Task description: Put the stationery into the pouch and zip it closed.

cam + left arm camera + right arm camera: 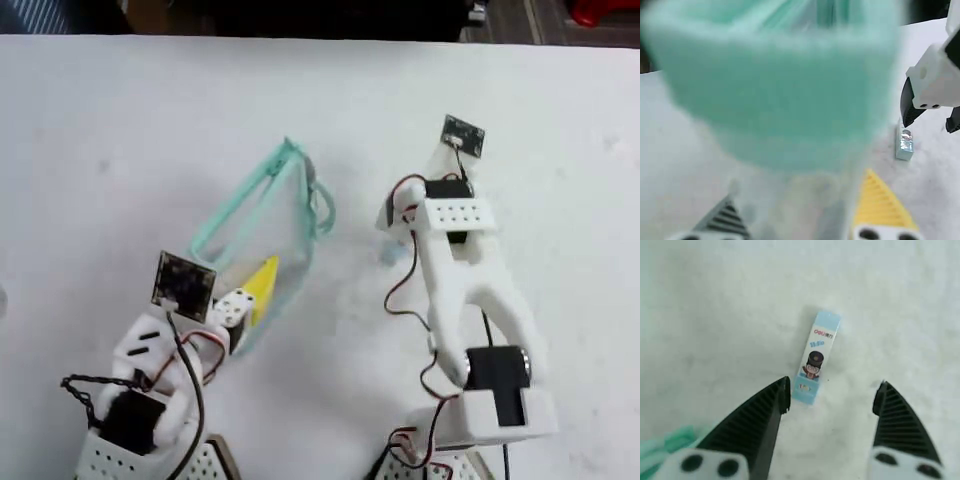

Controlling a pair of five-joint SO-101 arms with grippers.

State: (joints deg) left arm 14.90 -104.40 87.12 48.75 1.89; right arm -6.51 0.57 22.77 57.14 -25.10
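The pouch (pixel 265 225) is clear with a teal zip border and lies open on the white table, left of centre. My left gripper (pixel 250 295) is open at the pouch's near edge, with its yellow finger (pixel 880 205) showing through the clear plastic (pixel 785 100). A small light-blue eraser (pixel 815 357) with a cartoon label lies on the table right of the pouch. My right gripper (pixel 834 385) hangs open just above the eraser's near end, its black fingers either side and not touching. The left wrist view shows the eraser (pixel 905 142) below the right gripper (pixel 932 117).
The white table (pixel 120 120) has bare room at the back and on both sides. A corner of the teal pouch border (pixel 660 450) shows beside my right gripper. Both arm bases stand at the near edge.
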